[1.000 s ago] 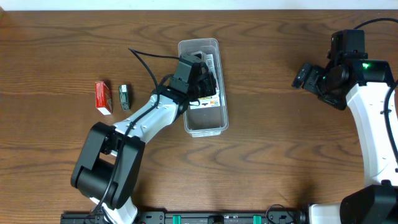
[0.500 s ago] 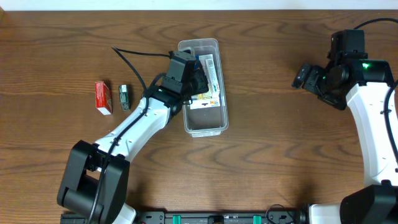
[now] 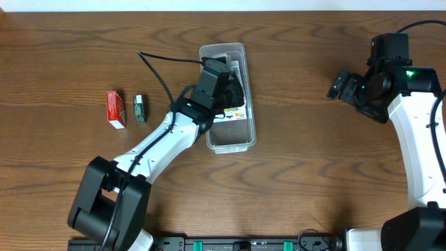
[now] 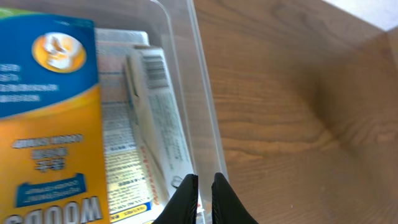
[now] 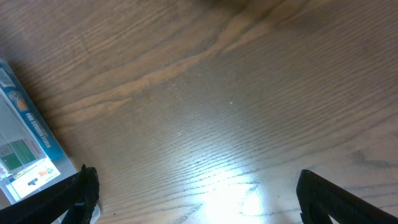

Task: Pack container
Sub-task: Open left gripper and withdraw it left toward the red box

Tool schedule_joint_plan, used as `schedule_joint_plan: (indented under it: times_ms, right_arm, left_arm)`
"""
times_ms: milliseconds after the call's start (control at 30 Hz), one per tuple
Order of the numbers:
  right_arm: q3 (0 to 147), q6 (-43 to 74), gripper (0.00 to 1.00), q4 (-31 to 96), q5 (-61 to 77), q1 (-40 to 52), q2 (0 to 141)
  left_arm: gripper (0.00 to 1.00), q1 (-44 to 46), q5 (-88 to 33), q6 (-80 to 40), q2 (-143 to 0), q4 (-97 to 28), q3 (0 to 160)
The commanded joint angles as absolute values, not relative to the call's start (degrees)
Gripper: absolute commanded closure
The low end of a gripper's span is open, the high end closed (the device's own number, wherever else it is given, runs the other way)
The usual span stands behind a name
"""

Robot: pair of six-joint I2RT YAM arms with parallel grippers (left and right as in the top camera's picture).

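Left fingers [image 4: 186,202] pressed together at the container [image 4: 196,106] wall; right fingers [image 5: 74,196] spread, well away

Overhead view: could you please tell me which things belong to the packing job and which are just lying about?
Job: container, boxes inside it, left hand; probably red box, small green packet.
Lying about: right hand, open and parked aside.

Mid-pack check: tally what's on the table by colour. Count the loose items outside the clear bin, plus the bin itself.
Red small cardboard box: 1
Dark green small pack: 1
Clear plastic rectangular container: 1
Total: 3
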State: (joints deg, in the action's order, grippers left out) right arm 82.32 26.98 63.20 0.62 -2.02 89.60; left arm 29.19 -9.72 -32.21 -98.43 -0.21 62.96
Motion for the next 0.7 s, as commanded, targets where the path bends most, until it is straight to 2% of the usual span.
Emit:
schedule_joint_plan:
  times_ms: [0, 667]
  right_arm:
    - [82.5, 27.4, 0.01, 63.2, 0.7, -2.4, 89.1]
    - [82.5, 27.4, 0.01, 63.2, 0.7, -2.4, 89.1]
  left_arm:
    - [0.89, 29.5, -9.8, -30.4, -100.1, 0.1, 63.2]
    - [0.89, 29.6, -14.7, -29.6, -104.1, 2.7, 63.2]
